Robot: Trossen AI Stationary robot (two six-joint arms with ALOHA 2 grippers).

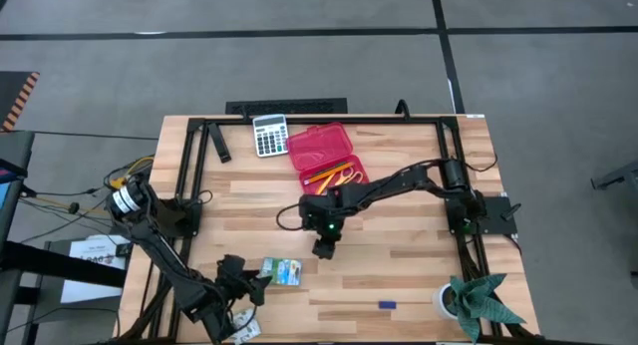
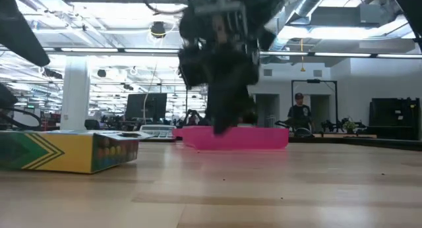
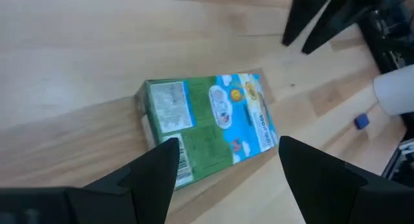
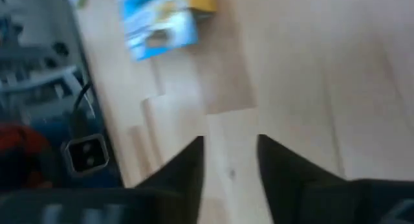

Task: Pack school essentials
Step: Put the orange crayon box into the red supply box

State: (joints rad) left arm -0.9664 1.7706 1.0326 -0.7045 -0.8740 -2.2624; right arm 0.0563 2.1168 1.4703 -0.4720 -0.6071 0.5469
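Note:
A green-and-white printed packet (image 1: pixel 282 272) (image 3: pixel 207 123) lies flat on the wooden table near its front left. My left gripper (image 1: pixel 257 283) (image 3: pixel 229 143) stands open at the packet's near end, one finger on either side. My right gripper (image 1: pixel 324 250) (image 4: pixel 231 141) hangs open over bare wood mid-table, with nothing between its fingers. The open red case (image 1: pixel 324 154) holds the pencils (image 1: pixel 321 173) and the yellow-handled scissors (image 1: pixel 347 175). A tiny blue piece (image 1: pixel 387 305) lies near the front edge. A second packet (image 1: pixel 244 330) lies at the front left.
A grey calculator (image 1: pixel 269 136) lies left of the case at the far edge. A white cup (image 1: pixel 446 300) with a green leafy thing (image 1: pixel 483 300) stands at the front right. Bare wood lies between the case and the front edge. A person (image 2: pixel 300 113) stands far behind the table.

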